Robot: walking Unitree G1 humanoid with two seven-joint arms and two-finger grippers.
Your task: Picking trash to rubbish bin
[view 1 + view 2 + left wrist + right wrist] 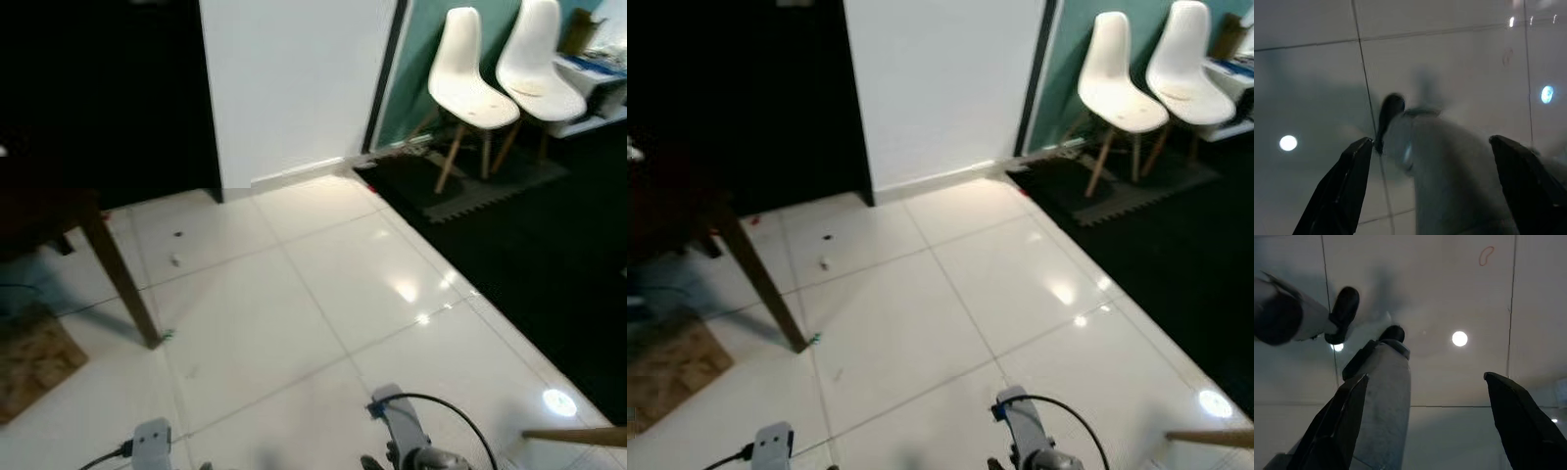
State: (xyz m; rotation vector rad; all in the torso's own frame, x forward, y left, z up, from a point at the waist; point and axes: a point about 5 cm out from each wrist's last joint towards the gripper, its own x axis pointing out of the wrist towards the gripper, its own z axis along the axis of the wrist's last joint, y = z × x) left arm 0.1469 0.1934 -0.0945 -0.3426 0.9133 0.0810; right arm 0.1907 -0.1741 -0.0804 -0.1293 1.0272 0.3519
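Below the head camera spreads a glossy white tiled floor [323, 294] with ceiling lights mirrored in it. Two small bits of trash [175, 259] lie on the tiles near the dark wooden table leg [122, 279], one pale and one darker just beyond it [177, 234]; they are too small to identify. Another tiny greenish scrap [167, 336] sits right at the foot of that leg. A brown patterned rug [34, 357] lies at the far left, beside the leg. A white wall panel [294, 83] rises at the back, with a dark opening to its left. To the right, two white chairs [490, 73] with wooden legs stand on a dark mat [480, 186] against a teal wall. No bin can be made out.

Both arms hang low at the bottom edge of the eye views, the left wrist [152, 441] and the right wrist [402, 426] with a black cable looping over it. Seen from the wrist cameras, the left gripper [1435, 161] has its two black fingers [1347, 181] spread wide, holding nothing, above the tiles and the robot's grey leg [1449, 171]. The right gripper [1425, 401] is likewise spread wide and empty, its fingers [1518, 416] framing the floor, a grey leg [1383, 396] and black feet [1344, 308].
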